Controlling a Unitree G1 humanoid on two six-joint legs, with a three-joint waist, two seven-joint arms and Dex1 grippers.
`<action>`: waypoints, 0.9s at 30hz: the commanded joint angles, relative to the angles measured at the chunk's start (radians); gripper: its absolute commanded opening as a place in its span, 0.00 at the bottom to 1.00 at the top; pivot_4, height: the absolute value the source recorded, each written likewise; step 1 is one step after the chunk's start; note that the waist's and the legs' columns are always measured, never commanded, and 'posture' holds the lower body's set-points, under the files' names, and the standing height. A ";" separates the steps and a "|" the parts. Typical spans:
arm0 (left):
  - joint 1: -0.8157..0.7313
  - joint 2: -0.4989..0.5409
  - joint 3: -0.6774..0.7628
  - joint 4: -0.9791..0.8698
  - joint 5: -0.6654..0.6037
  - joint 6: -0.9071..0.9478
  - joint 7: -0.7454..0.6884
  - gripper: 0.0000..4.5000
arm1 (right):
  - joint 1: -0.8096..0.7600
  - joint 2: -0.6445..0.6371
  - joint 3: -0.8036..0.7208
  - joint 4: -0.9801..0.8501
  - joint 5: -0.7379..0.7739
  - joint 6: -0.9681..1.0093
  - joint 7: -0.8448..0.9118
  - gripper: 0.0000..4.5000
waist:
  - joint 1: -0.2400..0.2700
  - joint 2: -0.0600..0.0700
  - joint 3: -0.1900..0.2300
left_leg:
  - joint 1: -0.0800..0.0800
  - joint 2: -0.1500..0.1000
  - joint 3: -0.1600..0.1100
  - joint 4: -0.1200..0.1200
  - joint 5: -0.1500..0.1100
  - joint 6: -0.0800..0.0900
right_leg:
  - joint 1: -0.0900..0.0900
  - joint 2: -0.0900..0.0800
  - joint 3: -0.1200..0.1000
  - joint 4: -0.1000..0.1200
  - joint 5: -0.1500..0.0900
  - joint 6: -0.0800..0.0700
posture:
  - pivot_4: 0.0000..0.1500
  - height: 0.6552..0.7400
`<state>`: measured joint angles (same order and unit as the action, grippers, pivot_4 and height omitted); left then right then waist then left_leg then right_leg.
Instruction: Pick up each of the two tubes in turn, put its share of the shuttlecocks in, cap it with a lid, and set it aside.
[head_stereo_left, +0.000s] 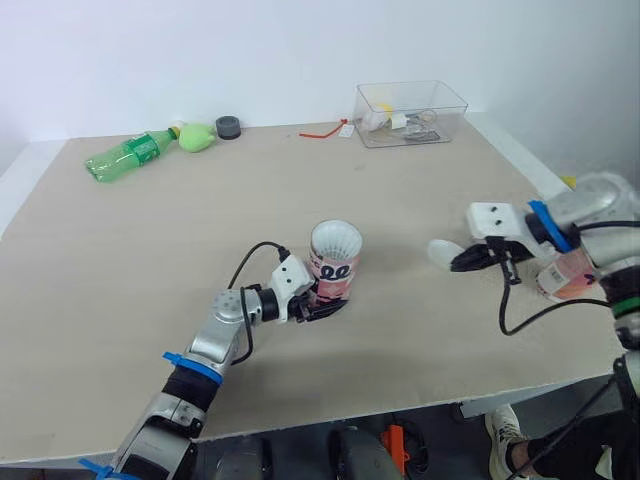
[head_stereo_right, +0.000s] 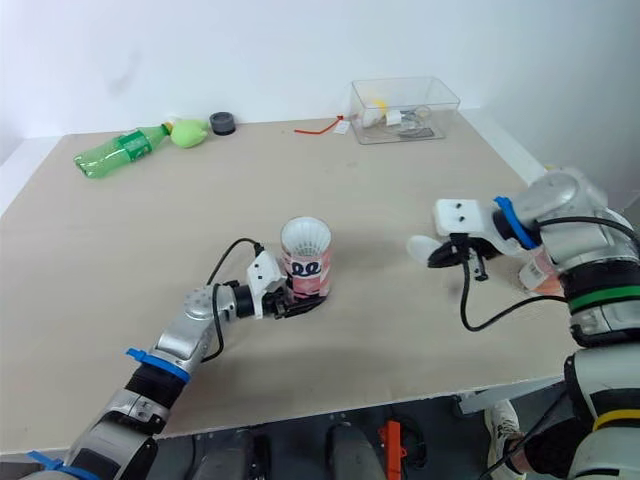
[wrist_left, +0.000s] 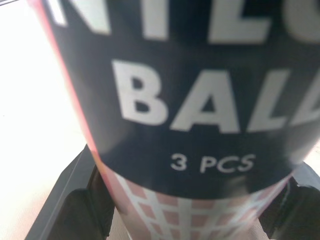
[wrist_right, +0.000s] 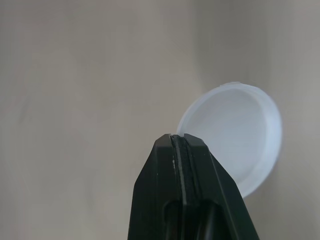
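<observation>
Tube (head_stereo_left: 335, 262) stands upright, centre of frame in the eye views, on the tabletop (head_stereo_left: 150, 260). Its top is open, with white shuttlecock feathers filling the mouth, and it has no lid on. The eye views give the pink body with a dark band. The left wrist view gives the print up close on the tube (wrist_left: 200, 125): white "BALL" and "3 PCS" on the dark band, and a pink-and-white grid below it. That view also has a black finger (wrist_left: 75, 210) at each lower corner, one on each side of the tube's base.

Left gripper (head_stereo_left: 328, 303) comes in from lower left and is clenched on the tube low down, near the tabletop.

Lid (head_stereo_left: 443, 252) is white and round, right of centre, well apart from the tube. The right wrist view has the lid (wrist_right: 235, 140) nearly face-on, its rim meeting the tips of the right gripper (wrist_right: 179, 137). The fingers are pressed together and look pinched on the rim. In the eye views the lid juts out on the tube side of the black fingers.

Second tube (head_stereo_left: 565, 278), pink and white, is at the right edge of frame, partly hidden behind the right arm.

Along the top of frame there is a green bottle (head_stereo_left: 130, 155) at upper left, a black cap (head_stereo_left: 228, 127) beside it, and a clear box (head_stereo_left: 410, 113) at upper right.
</observation>
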<state>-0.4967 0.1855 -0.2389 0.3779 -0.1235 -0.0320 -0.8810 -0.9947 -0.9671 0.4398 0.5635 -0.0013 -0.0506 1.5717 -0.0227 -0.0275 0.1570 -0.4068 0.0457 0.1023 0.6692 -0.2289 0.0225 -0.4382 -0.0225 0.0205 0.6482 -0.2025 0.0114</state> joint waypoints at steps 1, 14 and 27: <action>-0.022 0.004 0.004 0.064 0.024 -0.018 0.012 0.69 | -0.107 0.017 0.038 0.025 0.026 -0.099 0.043 0.01 | 0.000 0.000 0.000 | 0.000 0.000 0.000 0.000 0.000 0.000 | 0.000 0.000 0.000 0.000 0.000 0.000 | 1.00 1.00; -0.208 -0.012 0.065 0.358 0.007 -0.100 -0.002 0.69 | -0.555 0.189 0.157 0.417 0.027 -0.541 0.043 0.01 | -0.002 0.000 0.000 | 0.001 0.001 0.004 0.000 0.002 0.002 | -0.002 0.000 0.000 0.000 0.003 -0.005 | 1.00 1.00; -0.162 -0.024 0.044 0.291 -0.004 -0.086 -0.098 0.69 | -0.638 0.192 0.467 0.203 0.365 -0.647 0.043 0.01 | 0.000 0.000 0.000 | -0.002 0.001 0.001 -0.005 -0.001 0.000 | -0.004 0.000 0.001 0.001 0.003 -0.008 | 1.00 1.00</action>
<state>-0.6834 0.1650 -0.1833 0.6814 -0.1308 -0.1418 -0.9625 -1.5868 -0.7521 0.8798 0.8296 0.2919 -0.6882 1.5762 -0.0229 -0.0271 0.1571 -0.4085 0.0462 0.1033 0.6642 -0.2301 0.0226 -0.4421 -0.0226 0.0209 0.6490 -0.2002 0.0034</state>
